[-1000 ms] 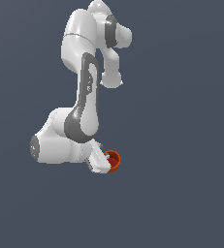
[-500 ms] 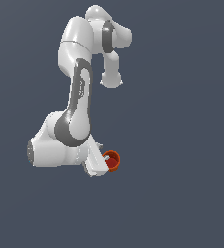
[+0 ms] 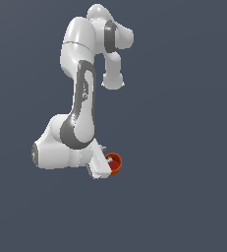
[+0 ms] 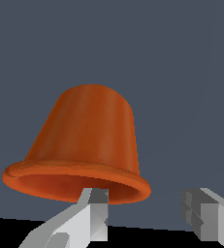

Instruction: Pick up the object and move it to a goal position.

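Barely moved since earlier, the gripper (image 4: 145, 215) stands open; one finger (image 4: 91, 213) touches the cup's (image 4: 87, 145) rim, unclasped.

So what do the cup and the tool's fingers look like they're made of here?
Both are simulator renders, so this is a guess. The cup looks like smooth matte plastic or glazed clay: even red-orange, soft vertical shading, no texture. The tool has fingers that read as pale grey plastic or painted metal: flat facets, hard edges, no shine.
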You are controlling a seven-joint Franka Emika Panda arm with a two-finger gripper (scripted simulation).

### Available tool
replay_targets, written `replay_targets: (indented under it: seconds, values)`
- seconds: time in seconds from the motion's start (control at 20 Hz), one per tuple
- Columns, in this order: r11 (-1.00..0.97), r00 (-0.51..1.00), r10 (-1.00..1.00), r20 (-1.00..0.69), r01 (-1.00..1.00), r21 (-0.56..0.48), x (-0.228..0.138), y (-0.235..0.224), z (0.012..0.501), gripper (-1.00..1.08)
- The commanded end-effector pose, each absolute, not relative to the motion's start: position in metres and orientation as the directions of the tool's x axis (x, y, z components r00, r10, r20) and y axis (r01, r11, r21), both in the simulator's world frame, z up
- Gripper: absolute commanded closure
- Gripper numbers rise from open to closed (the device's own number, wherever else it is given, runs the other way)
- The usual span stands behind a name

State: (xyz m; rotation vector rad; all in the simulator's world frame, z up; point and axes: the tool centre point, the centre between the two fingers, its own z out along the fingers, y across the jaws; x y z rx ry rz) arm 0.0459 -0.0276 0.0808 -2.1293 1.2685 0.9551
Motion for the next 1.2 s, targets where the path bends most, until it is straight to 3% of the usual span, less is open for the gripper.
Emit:
replay_targets:
  seconds: [0.0,0.4,0.45,1.15]
  values:
    - [-0.455,0.326,-0.553,-0.767,-0.889,-0.05,0.0432,-0.0221,0.0762,-0.2]
    - [-0.453,0.324,-0.552,-0.768,-0.89,-0.05,0.0404,-0.014,0.0688,-0.2]
    - [-0.453,0.324,-0.552,-0.768,-0.89,-0.05,0.0404,-0.014,0.0688,1.08]
    - [-0.453,0.324,-0.553,-0.768,-0.89,-0.05,0.0395,-0.0141,0.07,1.08]
